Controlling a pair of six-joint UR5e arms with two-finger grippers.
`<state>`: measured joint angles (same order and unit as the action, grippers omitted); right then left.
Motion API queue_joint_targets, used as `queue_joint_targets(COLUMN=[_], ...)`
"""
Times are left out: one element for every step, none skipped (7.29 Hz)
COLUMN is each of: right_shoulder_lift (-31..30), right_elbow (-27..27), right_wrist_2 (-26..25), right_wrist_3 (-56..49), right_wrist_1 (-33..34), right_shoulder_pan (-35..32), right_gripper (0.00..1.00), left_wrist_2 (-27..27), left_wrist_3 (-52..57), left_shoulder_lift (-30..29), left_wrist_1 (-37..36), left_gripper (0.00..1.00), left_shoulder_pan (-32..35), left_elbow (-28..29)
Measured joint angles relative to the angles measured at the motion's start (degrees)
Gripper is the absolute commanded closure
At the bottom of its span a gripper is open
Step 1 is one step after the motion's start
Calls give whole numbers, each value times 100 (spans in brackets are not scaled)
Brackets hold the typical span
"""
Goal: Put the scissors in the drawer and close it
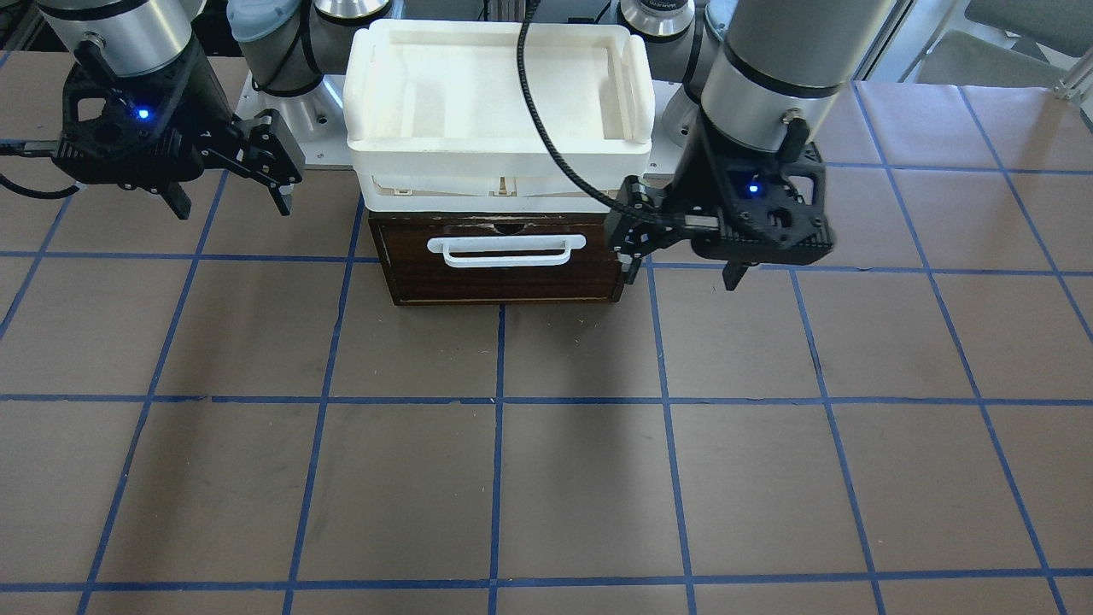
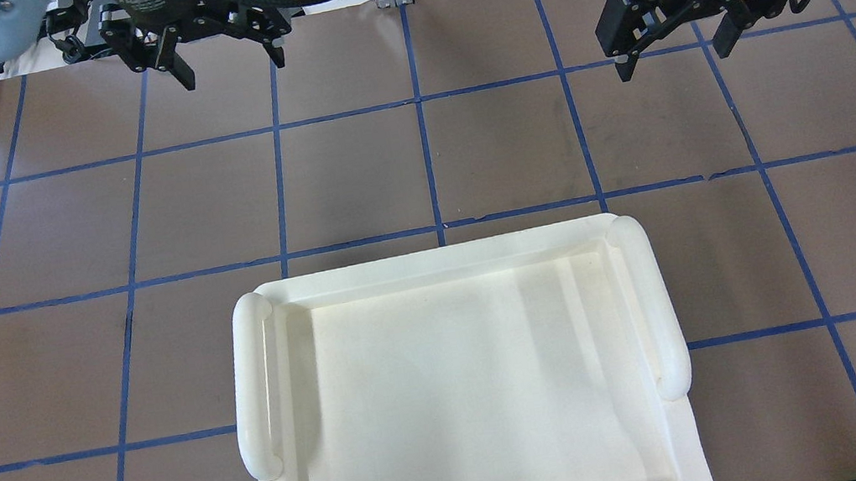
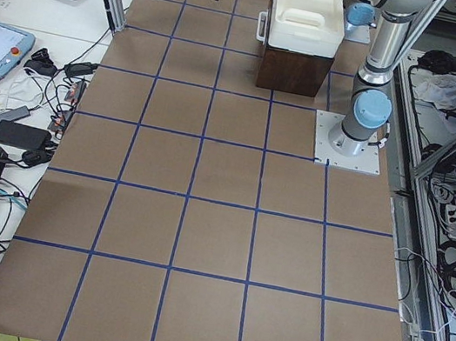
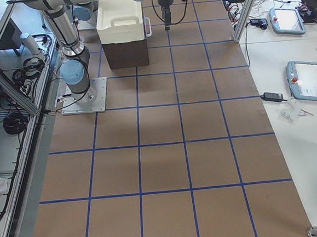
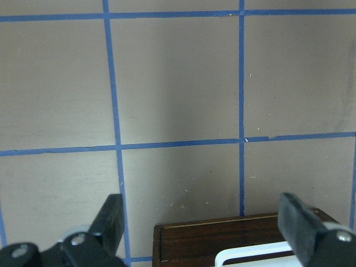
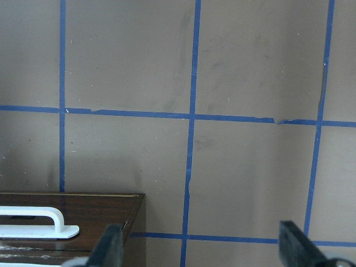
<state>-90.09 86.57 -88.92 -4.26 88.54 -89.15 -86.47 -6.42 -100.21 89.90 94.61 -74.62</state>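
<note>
The drawer (image 1: 504, 282) shows its dark brown front and white bar handle (image 1: 505, 250). It looks pushed in, and none of its pale inside shows. The scissors are in no view. My left gripper (image 1: 683, 273) is open and empty, hanging just beside the drawer's front corner, on my left side. It also shows in the overhead view (image 2: 231, 66). My right gripper (image 1: 230, 205) is open and empty, off to the other side of the drawer and clear of it (image 2: 674, 59). The left wrist view shows the drawer front (image 5: 222, 239) below the gripper, and so does the right wrist view (image 6: 72, 217).
A white plastic tray (image 2: 254, 385) sits on top of the drawer's box, over a white crate (image 1: 499, 184). The table (image 1: 546, 478) is brown with blue tape grid lines. Both arm bases stand behind the box. Operator desks with tablets lie beyond the table's far edge.
</note>
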Motion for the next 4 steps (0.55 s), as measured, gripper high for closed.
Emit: queue_joint_targets(right_shoulder_lift=[0,0,0,-1], right_elbow=[0,0,0,0], right_wrist_2=[-4,-11,-16,-19], right_wrist_3=[-8,-31,-47,-54], right_wrist_1=[3,5,-1,-7], right_shoulder_pan=[1,2,1,0], right_gripper=[0,0,0,0], left_wrist_2=[79,163,134,-51], left_wrist_3=[43,73,203,413], left_shoulder_lift=[189,429,702,952], left_wrist_1=[120,250,302,319], left_gripper=[0,0,0,0], left_shoulder_pan=[-206,-271,-280,-271], left_elbow=[-232,-623,-1015,-1286])
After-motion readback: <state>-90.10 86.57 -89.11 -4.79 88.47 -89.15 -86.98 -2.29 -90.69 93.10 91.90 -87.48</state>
